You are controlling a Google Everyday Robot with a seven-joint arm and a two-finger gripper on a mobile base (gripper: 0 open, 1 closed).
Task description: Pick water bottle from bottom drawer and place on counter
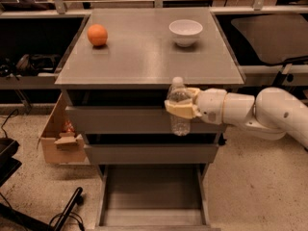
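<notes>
The water bottle [179,107], clear with a white cap, is upright in my gripper [181,105], which is shut on its middle. I hold it in front of the top drawer, with its cap just at the level of the counter's front edge. My white arm comes in from the right. The counter [144,57] is the grey top of the cabinet. The bottom drawer [151,196] is pulled open below and shows a bare grey floor.
An orange [97,34] sits at the counter's back left and a white bowl [186,32] at its back right. A cardboard box [60,136] stands on the floor left of the cabinet. A dark stand [14,177] is at the lower left.
</notes>
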